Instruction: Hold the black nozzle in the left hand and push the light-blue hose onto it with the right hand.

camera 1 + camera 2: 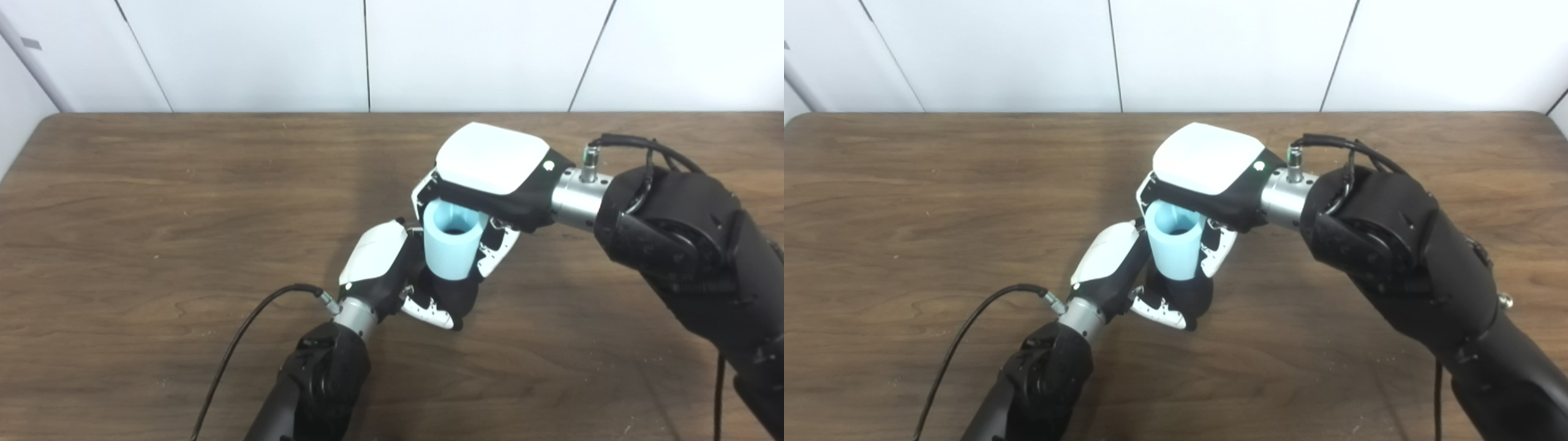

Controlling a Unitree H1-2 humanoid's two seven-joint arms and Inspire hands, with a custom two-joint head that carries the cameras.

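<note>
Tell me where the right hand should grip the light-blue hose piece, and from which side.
Grip the light-blue hose piece around its upper wall, coming from above and the right, as the right hand does. It stands upright with its open end up, and the left hand is closed around the black nozzle below it, leaving the hose itself free.

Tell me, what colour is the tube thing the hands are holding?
Light blue. The hose shows best in the left eye view.
</note>
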